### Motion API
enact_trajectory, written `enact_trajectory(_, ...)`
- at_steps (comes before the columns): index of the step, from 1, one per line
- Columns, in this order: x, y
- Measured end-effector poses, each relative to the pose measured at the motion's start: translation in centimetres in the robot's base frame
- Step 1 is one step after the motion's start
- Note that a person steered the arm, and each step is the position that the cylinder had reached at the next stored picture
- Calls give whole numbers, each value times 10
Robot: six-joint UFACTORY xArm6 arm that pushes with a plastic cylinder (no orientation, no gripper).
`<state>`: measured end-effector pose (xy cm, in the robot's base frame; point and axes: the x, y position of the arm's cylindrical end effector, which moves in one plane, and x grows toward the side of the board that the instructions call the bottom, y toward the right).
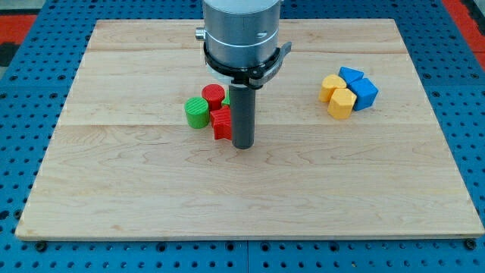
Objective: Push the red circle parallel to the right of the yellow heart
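The tabletop point(151, 189) is a pale wooden board made of long planks with fine grain lines, and it lies on a blue perforated surface point(30, 167). No box or bowl stands on it; the blocks lie directly on the wood.

I carry no pincer, so there is nothing to open or close and nothing is held: my arm ends in a grey metal cylinder and below it a straight dark rod. My tip point(242, 145) stands on the wood just at the view's right of the red star-like block point(221, 123), touching it or almost touching; I cannot tell which.

The red circle point(213, 96) is a short ribbed cylinder. It sits just behind the red star-like block, toward the view's top, and next to the green cylinder point(196, 112), which has the same ribbed side. A small green piece shows behind my rod, mostly hidden.

Well apart, at the view's right, four blocks sit tightly together: the yellow heart point(342, 103), another yellow block point(330, 86), a blue cube-like block point(365, 93) and a blue block point(351, 74) at the top of the group.
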<state>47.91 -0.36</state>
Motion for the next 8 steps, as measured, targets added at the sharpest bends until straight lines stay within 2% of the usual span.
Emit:
enact_trajectory(1,-6,6)
enact_trajectory(2,-17,69)
enact_trajectory(3,-16,168)
enact_trajectory(4,-30,198)
enact_trajectory(6,-103,122)
enact_trajectory(8,-123,116)
